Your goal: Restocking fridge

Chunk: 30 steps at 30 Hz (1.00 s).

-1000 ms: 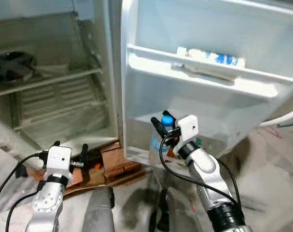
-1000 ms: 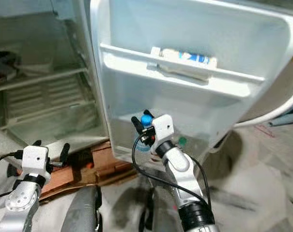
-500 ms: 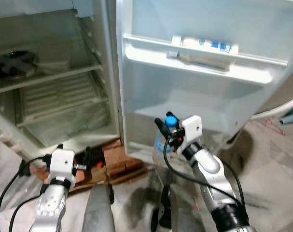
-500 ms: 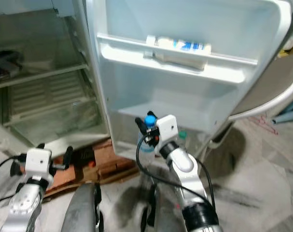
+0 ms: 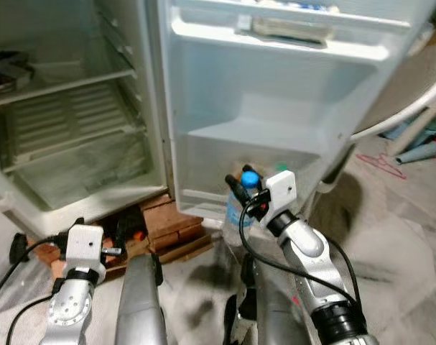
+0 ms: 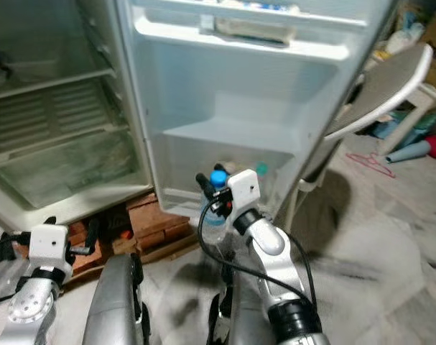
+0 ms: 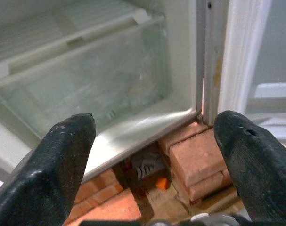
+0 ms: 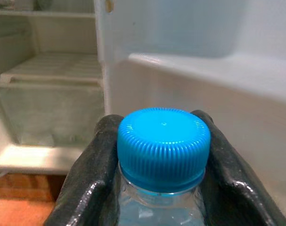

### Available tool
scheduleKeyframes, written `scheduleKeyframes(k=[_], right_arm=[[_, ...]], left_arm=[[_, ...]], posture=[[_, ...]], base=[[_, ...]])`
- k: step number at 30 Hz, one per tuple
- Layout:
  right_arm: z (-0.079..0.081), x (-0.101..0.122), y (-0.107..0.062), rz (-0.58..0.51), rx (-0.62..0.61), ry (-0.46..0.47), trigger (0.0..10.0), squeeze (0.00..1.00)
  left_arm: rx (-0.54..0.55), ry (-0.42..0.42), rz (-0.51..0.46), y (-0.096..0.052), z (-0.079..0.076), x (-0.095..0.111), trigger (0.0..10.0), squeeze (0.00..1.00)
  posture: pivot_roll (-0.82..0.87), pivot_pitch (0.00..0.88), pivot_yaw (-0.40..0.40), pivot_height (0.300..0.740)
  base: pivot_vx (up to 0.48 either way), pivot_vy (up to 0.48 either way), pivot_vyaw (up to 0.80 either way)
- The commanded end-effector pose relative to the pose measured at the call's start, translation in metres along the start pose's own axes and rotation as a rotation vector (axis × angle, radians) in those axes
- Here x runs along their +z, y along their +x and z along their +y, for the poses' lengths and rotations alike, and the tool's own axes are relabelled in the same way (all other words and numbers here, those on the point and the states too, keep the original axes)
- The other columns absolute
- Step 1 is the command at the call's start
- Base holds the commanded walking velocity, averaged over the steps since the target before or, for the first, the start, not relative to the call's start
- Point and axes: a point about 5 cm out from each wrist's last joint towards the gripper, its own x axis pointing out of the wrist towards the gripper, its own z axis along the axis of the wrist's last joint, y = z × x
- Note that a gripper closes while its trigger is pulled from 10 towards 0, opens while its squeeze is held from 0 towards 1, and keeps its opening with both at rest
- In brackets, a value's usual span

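Blue-capped bottle [image 5: 243, 203] is pinched in my right gripper [image 5: 245, 192] at centre frame (left gripper [image 5: 68, 236] spread, idle), next I lift it into the door shelf [image 5: 257, 138].

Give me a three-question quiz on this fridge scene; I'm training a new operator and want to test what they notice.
1. True or false: the left gripper is shut on a brick.
2. What colour is the cap of the bottle in the right gripper?
3. The fridge stands on: A) bricks B) wheels C) carpet

Key: 1 false, it is open and holds nothing. 2 blue. 3 A.
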Motion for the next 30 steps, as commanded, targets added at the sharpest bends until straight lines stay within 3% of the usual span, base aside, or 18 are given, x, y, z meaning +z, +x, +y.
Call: scheduleKeyframes(k=[1, 3, 7, 10, 11, 16, 17, 21, 23, 27, 30], right_arm=[[0.009, 0.009, 0.012, -0.041, 0.060, -0.028, 10.0, 0.00], [0.019, 0.017, 0.027, -0.080, 0.107, -0.043, 10.0, 0.00], [0.020, 0.022, 0.034, -0.097, 0.119, -0.045, 10.0, 0.00], [0.021, 0.034, 0.057, -0.124, 0.149, -0.095, 10.0, 0.00], [0.021, 0.034, 0.057, -0.124, 0.149, -0.095, 10.0, 0.00], [0.017, 0.053, 0.083, -0.169, 0.145, -0.201, 10.0, 0.00], [0.019, 0.065, 0.091, -0.206, 0.158, -0.262, 10.0, 0.00], [0.025, 0.079, 0.101, -0.250, 0.185, -0.328, 10.0, 0.00], [0.033, 0.088, 0.108, -0.286, 0.210, -0.408, 10.0, 0.00], [0.044, 0.093, 0.110, -0.336, 0.240, -0.524, 10.0, 0.00], [0.050, 0.095, 0.111, -0.361, 0.261, -0.555, 10.0, 0.00]], left_arm=[[0.013, 0.006, 0.041, -0.008, 0.002, -0.008, 10.0, 0.00], [0.025, 0.024, 0.054, -0.016, 0.006, -0.009, 10.0, 0.00], [0.035, 0.030, 0.057, -0.021, 0.008, -0.008, 10.0, 0.00], [0.072, 0.037, 0.086, -0.041, 0.015, -0.012, 10.0, 0.00], [0.072, 0.037, 0.086, -0.041, 0.015, -0.012, 10.0, 0.00], [0.109, 0.065, 0.146, -0.068, 0.023, -0.021, 10.0, 0.00], [0.122, 0.067, 0.156, -0.073, 0.026, -0.021, 10.0, 0.00], [0.133, 0.066, 0.162, -0.079, 0.027, -0.020, 10.0, 0.00], [0.133, 0.069, 0.170, -0.085, 0.026, -0.019, 10.0, 0.00], [0.133, 0.083, 0.178, -0.094, 0.028, -0.017, 10.0, 0.00], [0.137, 0.089, 0.188, -0.098, 0.030, -0.015, 10.0, 0.00]], posture=[[0.14, 0.130, -0.059, 0.556], [0.16, 0.162, -0.065, 0.556], [0.17, 0.187, -0.074, 0.556], [0.21, 0.244, -0.100, 0.556], [0.21, 0.244, -0.100, 0.556], [0.24, 0.293, -0.132, 0.556], [0.24, 0.321, -0.141, 0.556], [0.24, 0.345, -0.144, 0.556], [0.25, 0.363, -0.144, 0.556], [0.28, 0.390, -0.141, 0.556], [0.28, 0.408, -0.137, 0.556]], base=[[0.000, 0.000, 0.00], [0.000, 0.000, 0.00], [0.000, 0.000, 0.00], [0.000, 0.000, 0.00], [0.000, 0.000, 0.00], [0.000, 0.000, 0.00], [0.000, 0.000, 0.00], [0.000, 0.000, 0.00], [0.000, 0.000, 0.00], [0.000, 0.000, 0.00], [0.000, 0.000, 0.00]])
